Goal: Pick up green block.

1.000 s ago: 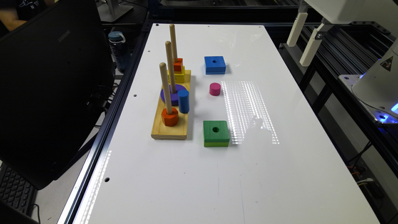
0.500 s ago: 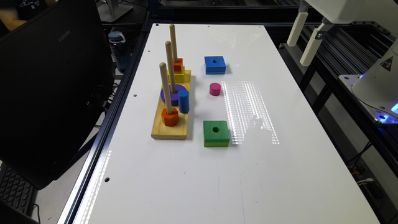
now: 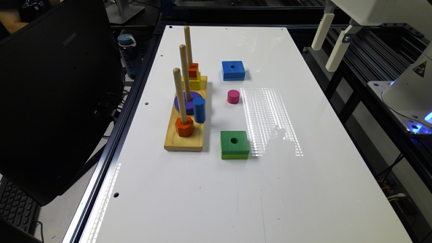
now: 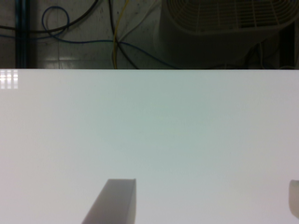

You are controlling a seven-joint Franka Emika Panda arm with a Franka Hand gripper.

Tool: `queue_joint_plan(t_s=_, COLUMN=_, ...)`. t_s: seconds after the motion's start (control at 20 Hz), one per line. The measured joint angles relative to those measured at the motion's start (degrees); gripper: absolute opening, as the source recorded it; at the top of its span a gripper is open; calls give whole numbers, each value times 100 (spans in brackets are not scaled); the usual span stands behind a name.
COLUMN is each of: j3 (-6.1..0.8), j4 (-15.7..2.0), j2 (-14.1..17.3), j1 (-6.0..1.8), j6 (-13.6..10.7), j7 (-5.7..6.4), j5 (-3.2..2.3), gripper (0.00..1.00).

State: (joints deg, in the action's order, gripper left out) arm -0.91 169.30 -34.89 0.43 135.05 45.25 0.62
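White table point(image 3: 209, 189); green block point(image 3: 234, 144) flat, hole up, no long axis; end effector point(image 3: 330, 39) spread apart.

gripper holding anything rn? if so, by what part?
Nothing held. The gripper is open over bare table; the green block lies untouched.

A robotics lab: a white table point(image 3: 209, 189) framed in black aluminium rails point(image 3: 368, 40), a dark monitor point(image 3: 50, 101) at nine o'clock, a keyboard point(image 3: 15, 206) below it, loose cables point(image 4: 93, 32) on the floor.
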Motion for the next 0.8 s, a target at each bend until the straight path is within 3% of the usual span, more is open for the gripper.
queue_joint_plan(t_s=0.8, j3=-9, j4=-65, j2=9, j1=49, j6=49, j7=12, j5=0, gripper=100)
